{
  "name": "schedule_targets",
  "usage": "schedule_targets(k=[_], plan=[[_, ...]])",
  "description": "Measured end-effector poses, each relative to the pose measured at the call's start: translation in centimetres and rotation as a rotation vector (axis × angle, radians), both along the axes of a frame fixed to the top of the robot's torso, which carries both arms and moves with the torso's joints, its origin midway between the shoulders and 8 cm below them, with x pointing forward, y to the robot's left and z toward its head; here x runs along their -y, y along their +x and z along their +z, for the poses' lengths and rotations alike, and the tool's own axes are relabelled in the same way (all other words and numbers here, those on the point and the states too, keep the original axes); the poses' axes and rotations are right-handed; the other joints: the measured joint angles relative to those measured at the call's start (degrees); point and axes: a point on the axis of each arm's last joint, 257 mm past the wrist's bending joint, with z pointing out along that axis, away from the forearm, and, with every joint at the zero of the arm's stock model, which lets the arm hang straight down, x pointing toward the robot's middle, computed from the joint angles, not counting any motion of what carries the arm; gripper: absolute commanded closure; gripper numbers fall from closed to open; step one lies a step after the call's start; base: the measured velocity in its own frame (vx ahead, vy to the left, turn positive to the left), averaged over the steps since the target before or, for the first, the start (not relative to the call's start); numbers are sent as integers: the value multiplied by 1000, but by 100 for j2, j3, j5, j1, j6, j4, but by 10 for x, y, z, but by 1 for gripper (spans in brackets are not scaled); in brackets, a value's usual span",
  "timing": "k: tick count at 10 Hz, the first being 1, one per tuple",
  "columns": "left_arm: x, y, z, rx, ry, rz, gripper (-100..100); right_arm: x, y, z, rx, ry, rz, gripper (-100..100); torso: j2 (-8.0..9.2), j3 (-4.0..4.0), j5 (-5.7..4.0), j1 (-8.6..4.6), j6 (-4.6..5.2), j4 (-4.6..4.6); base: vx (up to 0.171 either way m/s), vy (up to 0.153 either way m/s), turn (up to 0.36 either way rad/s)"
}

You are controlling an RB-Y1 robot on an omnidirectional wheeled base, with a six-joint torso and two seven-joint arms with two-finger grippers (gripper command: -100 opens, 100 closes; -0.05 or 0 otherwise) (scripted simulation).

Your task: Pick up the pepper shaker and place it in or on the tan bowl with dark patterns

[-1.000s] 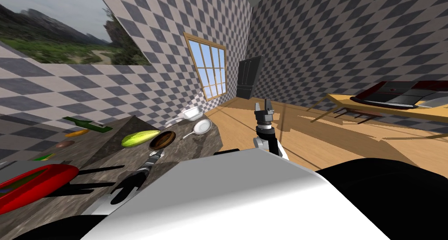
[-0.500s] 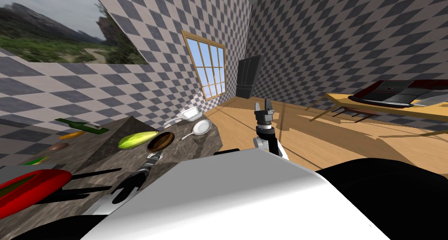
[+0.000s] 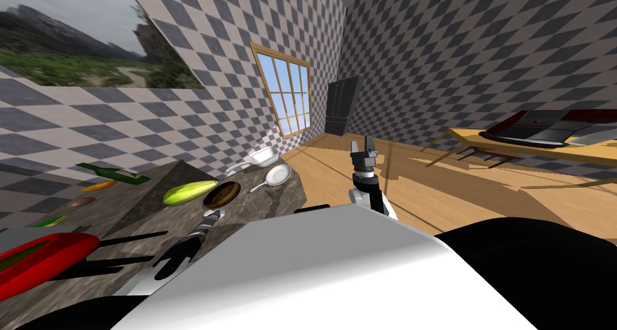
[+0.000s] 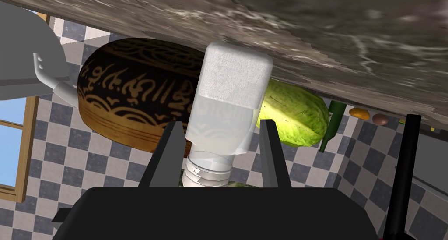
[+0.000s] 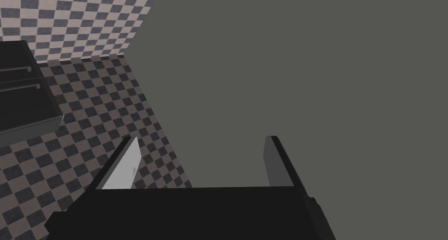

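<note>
The pepper shaker, clear with a frosted white end, stands on the mottled stone counter. My left gripper is shut on it, one finger at each side. In the head view that gripper sits low over the counter, just in front of the bowl. The tan bowl with dark patterns is right behind the shaker, close to it but apart; the head view shows its dark inside. My right gripper is raised over the wooden floor, to the right of the counter, open and empty.
A green cabbage lies beside the bowl on its left. A frying pan and a saucepan sit beyond the bowl near the counter's far end. A green bottle and a red object lie further left.
My left gripper's fingers have come in from wide open to the shaker's sides. A second ago my head view shifted slightly; the right arm has not moved.
</note>
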Motion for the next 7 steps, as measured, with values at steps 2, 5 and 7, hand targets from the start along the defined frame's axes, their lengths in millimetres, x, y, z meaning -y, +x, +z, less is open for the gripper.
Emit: schedule_targets(k=[2,5,7], plan=[[0,0,0,0,0,0,100,0,0,0,0,0,0,0,0,0,0,0,0,0,4,-5,24],[2,0,4,0,-1,-5,100,0,0,0,0,0,0,0,-1,-1,0,-2,0,-1,3,-4,-9],[-2,-8,11,5,-14,16,100,0,0,0,0,0,0,0,0,1,-1,-4,-2,1,5,-7,-43]])
